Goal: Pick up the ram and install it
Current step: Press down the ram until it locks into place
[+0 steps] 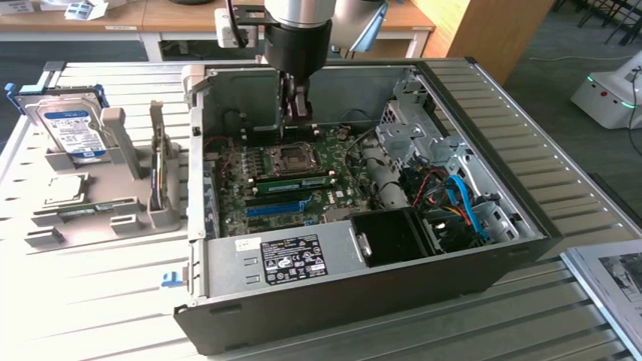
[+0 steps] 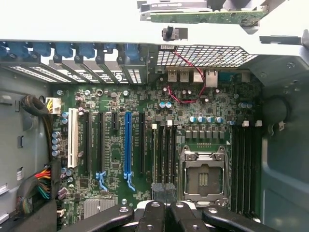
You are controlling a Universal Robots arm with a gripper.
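No legible text. White print on black label (image 1: 292,256) atop power supply (image 1: 301,263), unreadable; blue label on hard drive (image 1: 68,129), unreadable.

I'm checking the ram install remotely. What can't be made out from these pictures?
- What, if anything, the shut fingers grip: wrist view, cut off by the picture's edge; exterior view, the gripper is too dark there.
- Whether the green stick on the motherboard is fully seated: exterior view, too small.
- Hard drive label text: exterior view, too small.
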